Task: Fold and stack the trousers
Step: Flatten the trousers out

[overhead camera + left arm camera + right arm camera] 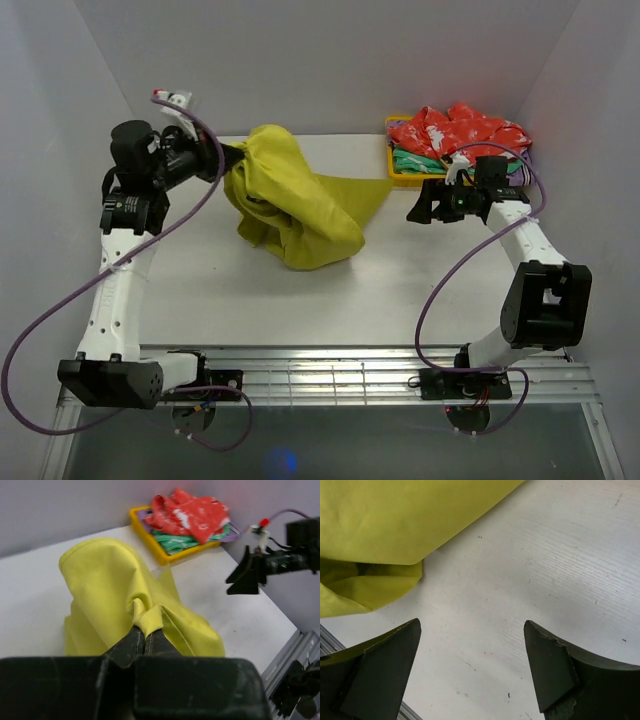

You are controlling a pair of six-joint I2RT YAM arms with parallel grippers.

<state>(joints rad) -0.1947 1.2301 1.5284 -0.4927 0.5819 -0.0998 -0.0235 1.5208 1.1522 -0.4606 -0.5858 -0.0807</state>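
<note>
Trousers [300,215]: one pair; one yellow tray [147,539]

- I can read no words, numbers or signs in any of my three views.
- The red cloth [195,512] in the yellow tray [150,542] has small white marks on it. They are too blurry for me to tell if any are letters.

Two arms [118,285] [528,245], one trousers [295,205] pair, one tray [405,181], one red garment [455,130], one green garment [418,160]
</note>
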